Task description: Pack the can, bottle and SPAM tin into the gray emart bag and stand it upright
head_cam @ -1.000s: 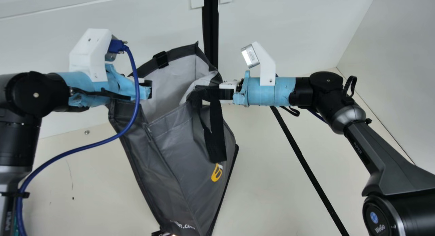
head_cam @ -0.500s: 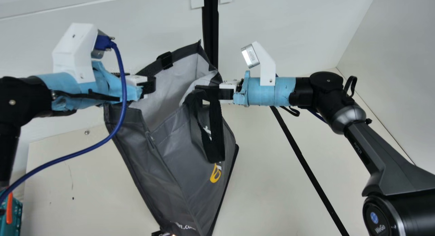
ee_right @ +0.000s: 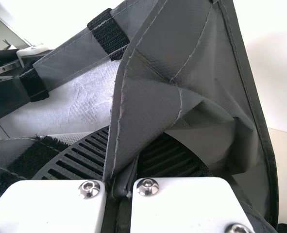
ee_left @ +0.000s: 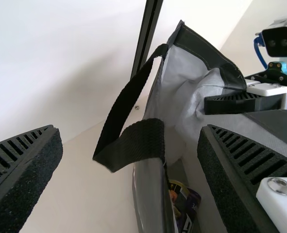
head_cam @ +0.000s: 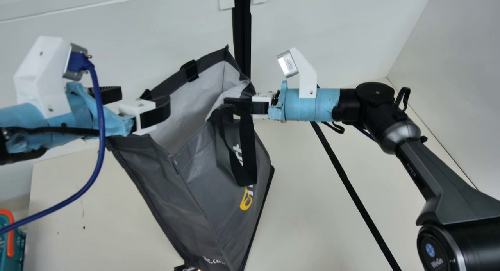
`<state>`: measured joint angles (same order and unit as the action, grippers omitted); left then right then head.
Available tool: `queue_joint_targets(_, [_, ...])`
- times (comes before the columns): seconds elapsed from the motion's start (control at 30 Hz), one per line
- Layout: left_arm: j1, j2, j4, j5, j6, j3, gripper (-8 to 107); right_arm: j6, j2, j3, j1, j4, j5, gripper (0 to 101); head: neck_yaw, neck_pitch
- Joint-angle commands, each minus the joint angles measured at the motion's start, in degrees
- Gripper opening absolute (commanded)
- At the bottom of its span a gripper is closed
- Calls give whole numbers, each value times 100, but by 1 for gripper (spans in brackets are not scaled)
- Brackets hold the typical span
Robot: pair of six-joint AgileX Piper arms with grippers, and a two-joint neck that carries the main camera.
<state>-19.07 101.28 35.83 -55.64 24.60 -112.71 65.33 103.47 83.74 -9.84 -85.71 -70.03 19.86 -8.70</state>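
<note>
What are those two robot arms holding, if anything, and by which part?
The right gripper has its jaws closed on the gray bag, at the top rim on its right side. The left gripper is open, holding nothing.

Black arms [head_cam: 375, 95] wear light-blue wraps [head_cam: 312, 107] and white brackets [head_cam: 39, 75].

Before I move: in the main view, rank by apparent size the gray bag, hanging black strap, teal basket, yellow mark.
1. Gray bag
2. Black strap and teal basket: too close to rank, basket cut off
3. Yellow mark
</note>
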Motion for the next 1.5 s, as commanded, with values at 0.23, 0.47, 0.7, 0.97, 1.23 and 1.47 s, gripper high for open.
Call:
queue_joint_targets(0.23, [340,-684,670,349,531,757,90,0,0,0,0,0,11,0,14,-130])
queue_joint_targets(0.47, [593,-1077,892,523,708,1100,90,0,0,0,0,0,25,0,14,-130])
queue_joint_targets(0.7, [842,-1431,633,680,563,1434,90,0,0,0,0,0,25,0,14,-130])
queue_joint_targets(0.97, [1091,-1839,-51,864,54,1929,90,0,0,0,0,0,28,0,14,-130])
queue_joint_targets(1.23, [1231,-2261,-1194,911,-735,2433,90,0,0,0,0,0,28,0,14,-130])
queue_joint_targets(1.47, [1279,-2673,-2028,911,-1418,2808,90,0,0,0,0,0,28,0,14,-130])
